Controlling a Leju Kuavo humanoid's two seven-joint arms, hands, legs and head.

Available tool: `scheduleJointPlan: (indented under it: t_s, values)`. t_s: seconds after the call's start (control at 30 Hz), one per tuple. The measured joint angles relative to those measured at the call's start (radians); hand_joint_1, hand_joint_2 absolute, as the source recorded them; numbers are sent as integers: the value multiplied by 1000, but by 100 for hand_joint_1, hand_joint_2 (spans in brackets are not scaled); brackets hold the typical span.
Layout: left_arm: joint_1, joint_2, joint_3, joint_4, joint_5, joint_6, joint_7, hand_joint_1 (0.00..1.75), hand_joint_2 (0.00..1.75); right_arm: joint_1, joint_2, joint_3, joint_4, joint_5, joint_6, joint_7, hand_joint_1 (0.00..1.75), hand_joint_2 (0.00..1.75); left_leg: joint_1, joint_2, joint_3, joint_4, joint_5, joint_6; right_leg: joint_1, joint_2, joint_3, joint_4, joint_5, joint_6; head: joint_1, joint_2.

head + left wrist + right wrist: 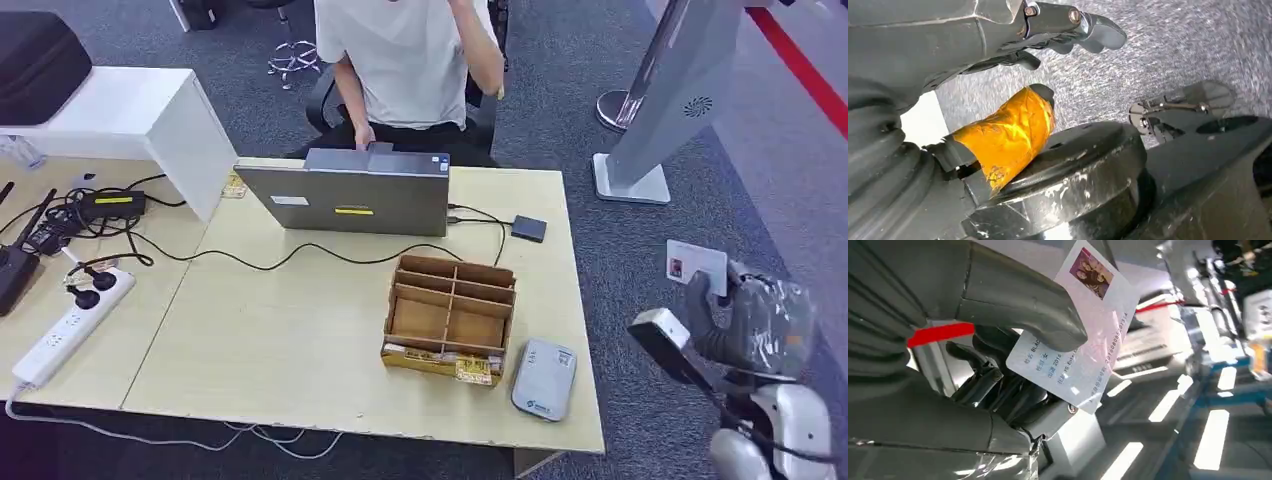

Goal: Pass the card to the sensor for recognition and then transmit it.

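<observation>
A white ID card (695,264) with a small photo is held up in my right hand (735,315), out past the table's right edge and above the carpet. In the right wrist view the thumb (1023,305) presses the card (1083,330) against the dark fingers behind it. The grey card sensor (543,379) lies flat on the table's front right corner, to the left of that hand and lower. My left hand (948,60) hangs over the carpet holding nothing, its dark fingers (1073,30) stretched out and apart from the orange-taped thumb (1008,132).
A wooden compartment box (450,318) stands just left of the sensor. Behind it are a laptop (345,195) and a small dark device (529,228) on a cable. A person (410,60) sits across the table. A power strip (70,320) lies at the left, and a silver stand (650,120) rises at the back right.
</observation>
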Motion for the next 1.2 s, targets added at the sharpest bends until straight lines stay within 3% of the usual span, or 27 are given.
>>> scheduleJointPlan:
  t_s: [0.17,0.43,0.87,1.2]
  values:
    - [0,-7,18,0,3,11,2,0,175,176,18,-32,-141,26,-41,-9,175,175,0,6,2,-1,-5,-1,0,7,-1,0,-1,-1,-1,0]
    - [-1,-15,33,0,4,29,3,0,175,275,55,-13,-183,58,-40,8,175,175,0,7,3,-1,-5,-1,0,10,0,0,-1,0,-1,0]
    - [-5,-18,53,0,-25,33,10,0,175,231,78,237,-16,59,-90,131,175,175,0,8,4,-1,-5,-1,0,10,1,0,-1,0,-1,0]
    - [-7,-19,65,0,-47,30,10,0,175,142,92,404,113,21,-95,132,175,175,0,9,4,-1,-5,-1,0,10,1,0,-1,0,-1,0]
